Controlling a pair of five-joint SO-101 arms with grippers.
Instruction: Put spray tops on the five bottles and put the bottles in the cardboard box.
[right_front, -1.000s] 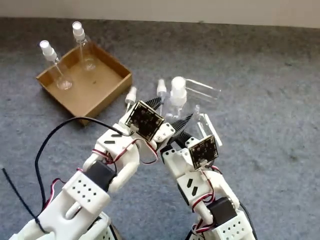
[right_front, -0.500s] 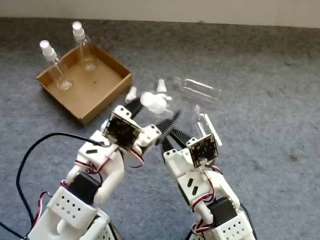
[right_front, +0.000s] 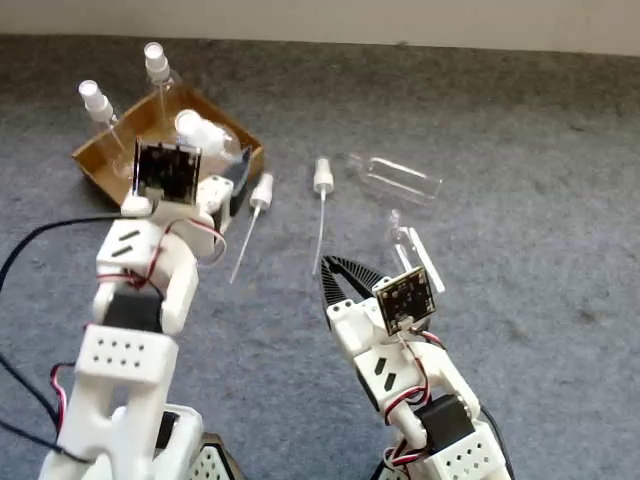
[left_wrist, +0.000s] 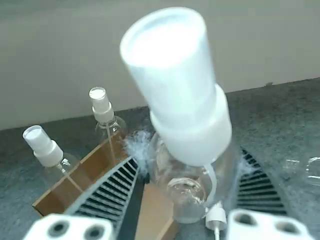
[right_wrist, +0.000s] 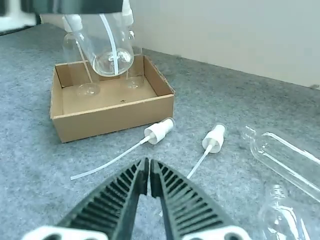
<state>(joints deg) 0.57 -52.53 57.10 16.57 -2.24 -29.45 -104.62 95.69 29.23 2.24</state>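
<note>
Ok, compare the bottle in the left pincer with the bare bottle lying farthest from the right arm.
The held bottle wears a white spray top; the lying bottle has an open neck. The held bottle hangs tilted in the left pincer above the cardboard box; the lying bottle rests on its side on the carpet. Both are clear.

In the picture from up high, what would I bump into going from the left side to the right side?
first standing bottle → second standing bottle → held-up bottle → first loose spray top → second loose spray top → bare bottle lying down
</note>
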